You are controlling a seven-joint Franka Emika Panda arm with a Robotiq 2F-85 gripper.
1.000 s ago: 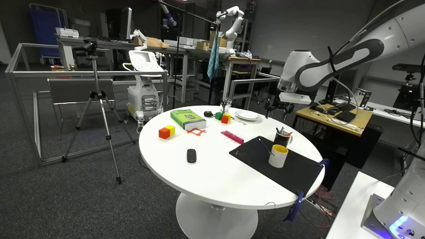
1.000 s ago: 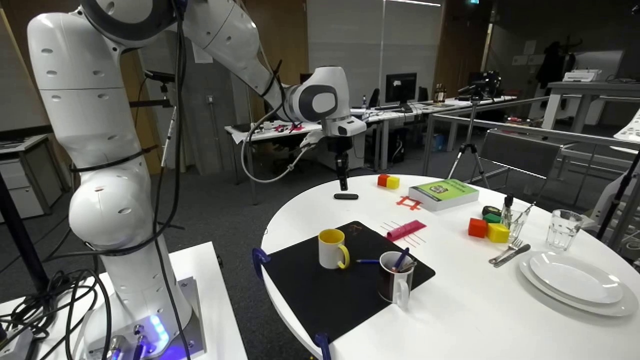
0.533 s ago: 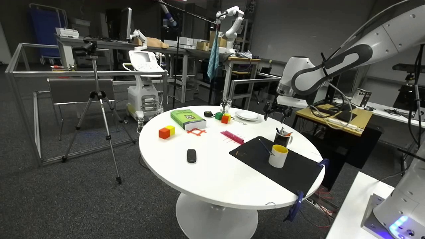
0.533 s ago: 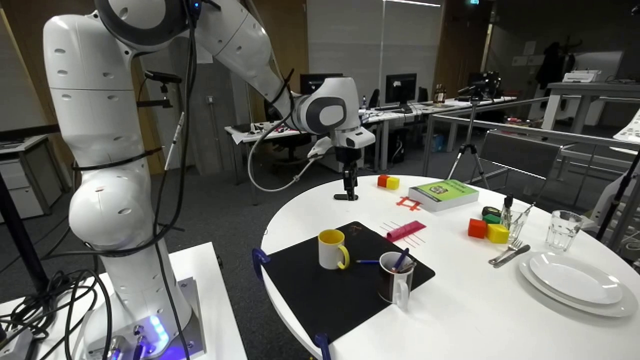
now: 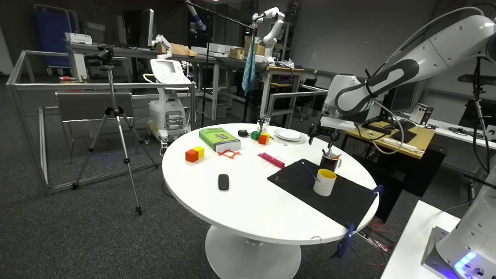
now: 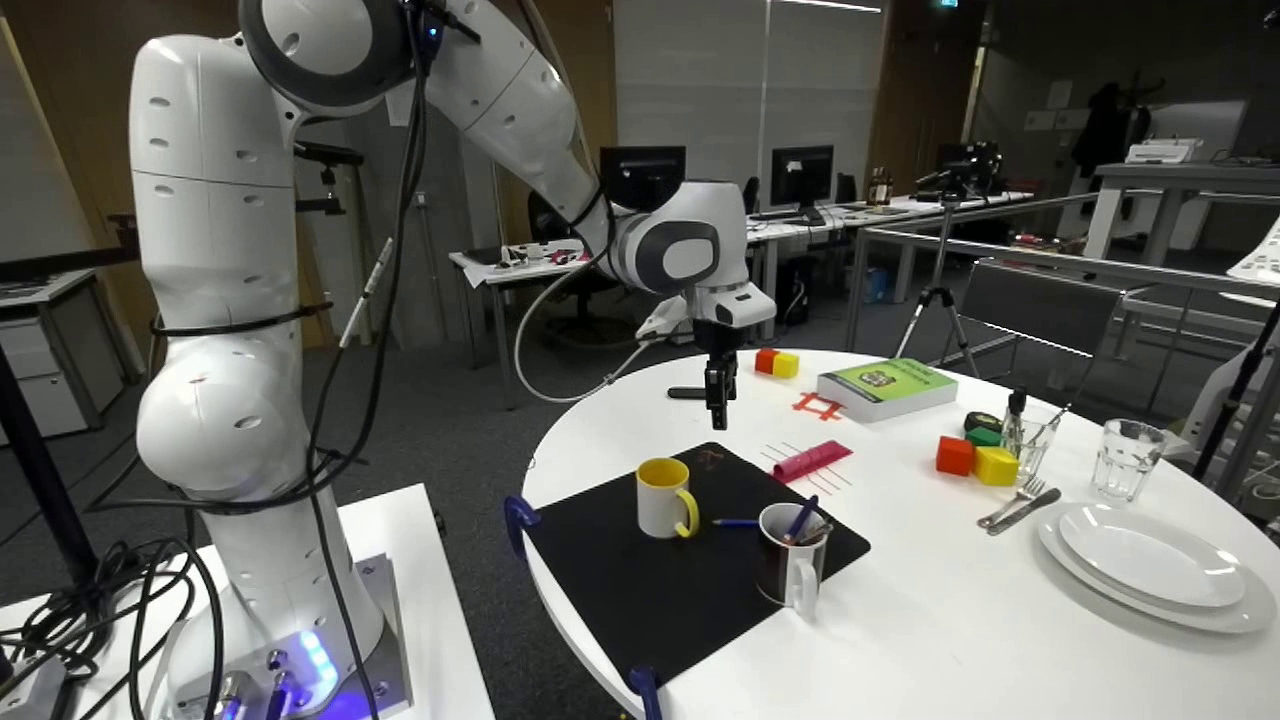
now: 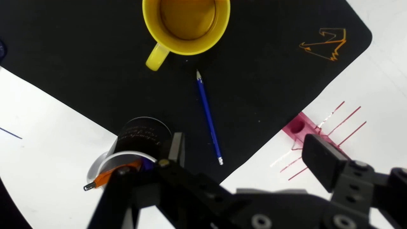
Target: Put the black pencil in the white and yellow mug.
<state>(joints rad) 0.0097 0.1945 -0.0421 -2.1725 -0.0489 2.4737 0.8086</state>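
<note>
Holding the gripper (image 7: 248, 152) above the table (image 6: 950, 590), I have its jaws spread wide with nothing between them, the better, I'd say, to come down astride something thin. In the wrist view they stand roughly crosswise to the pencil (image 7: 208, 116), which should let me pinch it across its length without much turning. The task calls it black; there it reads blue. It lies flat on the black mat (image 6: 640, 590), its point toward the white and yellow mug (image 6: 660, 507) but apart from it, its blunt end out beside the dark mug (image 6: 775, 572). That dark mug seems to be the store for pens (image 6: 803, 515). One side of the gripper overlaps it in the wrist view; I can't tell the gap in height, so I'd shift sideways before lowering. The white and yellow mug stands upright, mouth up to take a drop, and I see no pencil in it. Blue clamps (image 5: 343, 244) at the mat's edge probably pin it to the table, so it shouldn't slide under a touch.
</note>
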